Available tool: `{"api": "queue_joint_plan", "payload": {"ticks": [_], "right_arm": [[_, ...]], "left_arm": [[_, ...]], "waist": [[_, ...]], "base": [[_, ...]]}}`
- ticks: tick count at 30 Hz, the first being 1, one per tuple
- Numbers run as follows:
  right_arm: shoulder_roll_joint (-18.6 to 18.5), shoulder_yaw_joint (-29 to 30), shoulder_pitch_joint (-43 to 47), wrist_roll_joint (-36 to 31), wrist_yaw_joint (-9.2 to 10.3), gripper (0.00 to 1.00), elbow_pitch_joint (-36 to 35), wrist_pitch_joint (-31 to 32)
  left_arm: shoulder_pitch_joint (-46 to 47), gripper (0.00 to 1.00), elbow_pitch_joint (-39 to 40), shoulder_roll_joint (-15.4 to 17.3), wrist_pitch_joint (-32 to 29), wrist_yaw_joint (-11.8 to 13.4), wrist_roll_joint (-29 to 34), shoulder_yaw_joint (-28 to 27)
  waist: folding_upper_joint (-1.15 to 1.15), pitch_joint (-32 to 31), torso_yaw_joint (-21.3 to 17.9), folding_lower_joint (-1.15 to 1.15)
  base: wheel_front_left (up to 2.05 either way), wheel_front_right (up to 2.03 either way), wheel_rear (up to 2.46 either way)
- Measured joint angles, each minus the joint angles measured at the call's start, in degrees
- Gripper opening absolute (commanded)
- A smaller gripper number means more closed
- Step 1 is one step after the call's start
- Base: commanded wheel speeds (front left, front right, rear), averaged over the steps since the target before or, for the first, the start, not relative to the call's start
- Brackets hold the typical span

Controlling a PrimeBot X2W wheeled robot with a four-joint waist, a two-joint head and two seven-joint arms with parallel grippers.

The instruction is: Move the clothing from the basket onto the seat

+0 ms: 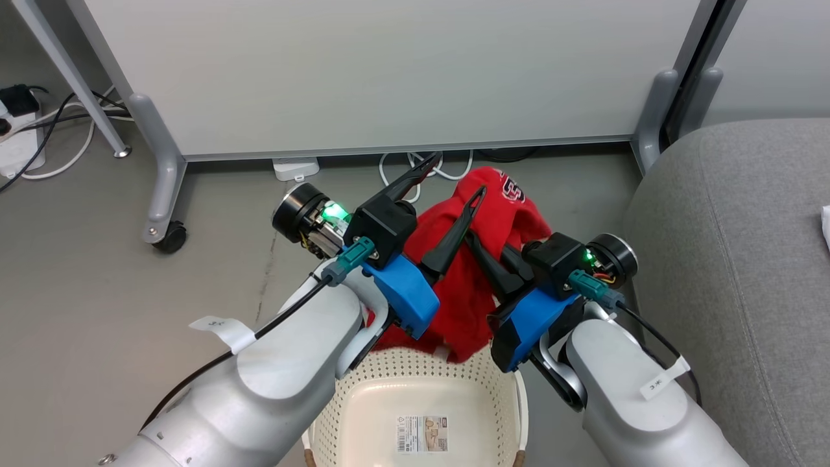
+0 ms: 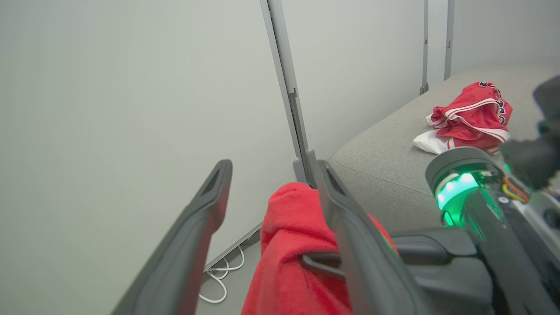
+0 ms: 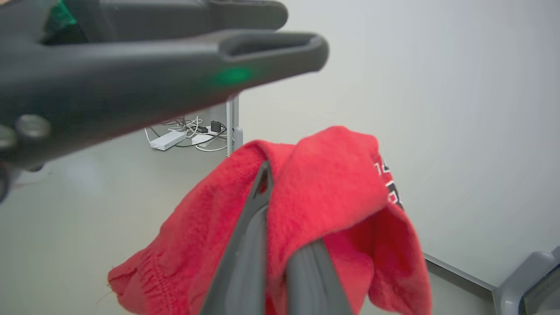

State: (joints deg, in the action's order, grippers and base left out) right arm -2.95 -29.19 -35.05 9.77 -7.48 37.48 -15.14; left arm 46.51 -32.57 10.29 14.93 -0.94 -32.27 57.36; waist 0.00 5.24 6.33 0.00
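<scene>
A red garment (image 1: 499,214) with black-and-white lettering hangs over the far rim of the cream basket (image 1: 499,383), lifted clear of its inside. My right gripper (image 1: 483,250) is shut on this cloth, which drapes over its fingers (image 3: 256,218). My left gripper (image 1: 458,176) is open just left of the garment; one finger (image 2: 345,218) touches the cloth (image 2: 284,245) and the other finger stands apart with nothing between them. A second red garment (image 2: 472,116) with white stripe trim lies crumpled on the light-grey sofa (image 2: 385,162). The sofa (image 1: 733,259) stands to the right of the basket.
A white partition panel (image 1: 389,71) on grey legs with a caster (image 1: 170,237) stands close behind the basket. White cables (image 1: 421,172) and a power strip (image 1: 16,146) lie on the grey floor. A printed label (image 1: 421,433) is stuck to the basket's bottom.
</scene>
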Motion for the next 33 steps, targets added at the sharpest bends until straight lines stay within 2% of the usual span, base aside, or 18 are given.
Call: {"api": "queue_joint_plan", "payload": {"ticks": [7, 14, 23, 33], "right_arm": [[0.1, 3.0, 0.2, 0.0, 0.0, 0.0, -1.2, 0.0], [-0.6, 7.5, 0.9, -1.0, 0.0, 0.0, -3.4, 0.0], [-2.2, 11.8, 2.7, -1.9, 0.0, 0.0, -7.7, 0.0], [-2.7, 18.2, 5.5, -2.2, 0.0, 0.0, -13.6, 0.0]], "left_arm": [[-0.4, 1.0, 1.3, 0.5, 0.1, 0.5, 0.5, -0.6], [-1.4, 1.0, 2.6, 1.3, 0.1, 0.9, 1.1, -0.5], [-1.5, 1.0, 4.4, 1.9, 0.1, 0.8, 2.8, -0.4], [-1.5, 1.0, 4.8, 1.7, 0.1, -0.4, 3.6, 0.4]], "waist": [[0.0, 1.3, -1.4, 0.0], [0.0, 3.0, -4.5, 0.0], [0.0, 5.7, -10.1, 0.0], [0.0, 8.2, -17.7, 0.0]], "base": [[0.0, 0.0, 0.0], [0.0, 0.0, 0.0], [0.0, 0.0, 0.0], [0.0, 0.0, 0.0]]}}
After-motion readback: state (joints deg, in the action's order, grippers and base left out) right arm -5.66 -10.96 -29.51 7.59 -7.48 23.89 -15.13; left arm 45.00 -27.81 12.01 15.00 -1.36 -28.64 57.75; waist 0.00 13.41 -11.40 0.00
